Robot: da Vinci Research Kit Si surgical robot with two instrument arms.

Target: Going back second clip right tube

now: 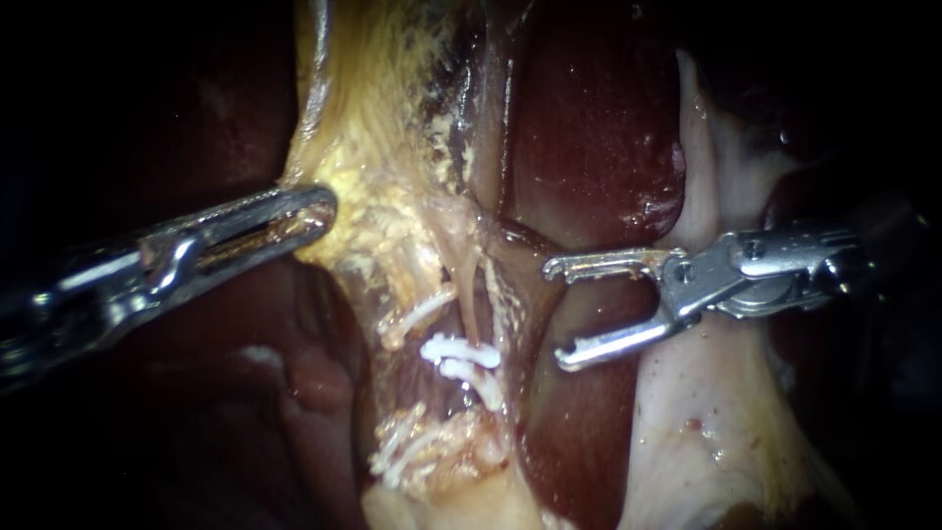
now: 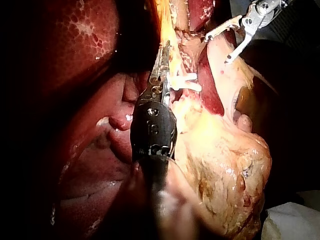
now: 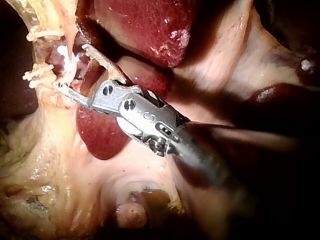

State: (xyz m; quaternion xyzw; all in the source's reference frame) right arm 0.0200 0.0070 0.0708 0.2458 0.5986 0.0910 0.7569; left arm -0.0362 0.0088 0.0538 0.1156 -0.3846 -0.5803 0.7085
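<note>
A thin pale tube (image 1: 474, 299) runs down the middle of the dissected field, and white clips (image 1: 461, 355) lie across its lower part. Another white clip (image 1: 417, 314) sits just to their left, and more white clips (image 1: 400, 447) lie lower down. My right instrument (image 1: 557, 312) stands to the right of the clips with its jaws wide open and nothing between them. In the right wrist view its open jaws (image 3: 71, 66) end close beside the clips (image 3: 37, 75). My left instrument (image 1: 322, 209) is shut on the yellow fatty tissue (image 1: 378, 196) at upper left, holding it taut.
Dark red liver (image 1: 589, 118) lies behind and between the tube and the right instrument. A pale tissue flap (image 1: 706, 422) sits under the right instrument's shaft. In the left wrist view the yellow, bulky tissue (image 2: 225, 165) lies beside the left shaft.
</note>
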